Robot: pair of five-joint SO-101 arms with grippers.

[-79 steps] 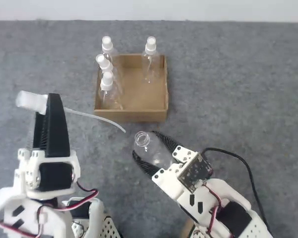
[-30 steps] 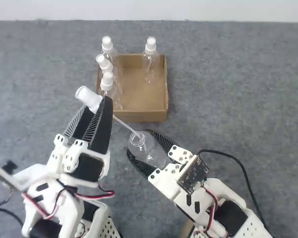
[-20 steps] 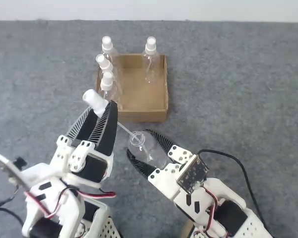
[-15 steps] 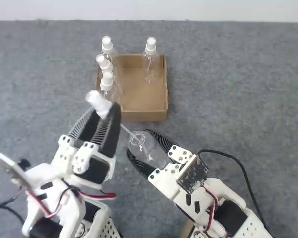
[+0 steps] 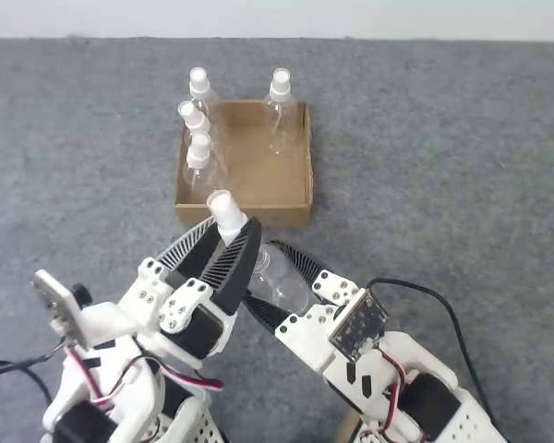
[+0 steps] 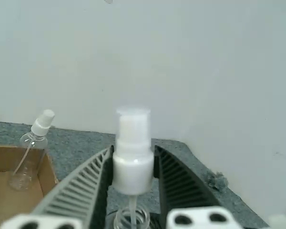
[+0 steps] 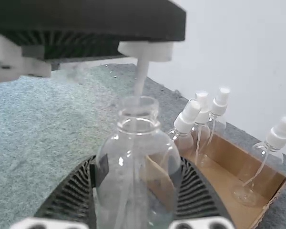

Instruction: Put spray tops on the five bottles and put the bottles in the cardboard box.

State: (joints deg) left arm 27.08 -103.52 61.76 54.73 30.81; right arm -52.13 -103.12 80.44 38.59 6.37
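Spray top is pinched tight by its collar in the left gripper; its thin tube dips into the neck of the clear bottle; the right gripper hugs the bottle's belly; both look light, hard and slippery, so grip the fat parts; beyond, the cardboard box holds four capped bottles.

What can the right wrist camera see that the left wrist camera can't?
Right wrist view: the clear bottle's round body between the right gripper's fingers, and four capped bottles at the cardboard box. Left wrist view: the spray top's white head pinched by the left gripper, with one capped bottle. Both: the top's tube entering the bottle's neck, and the box.
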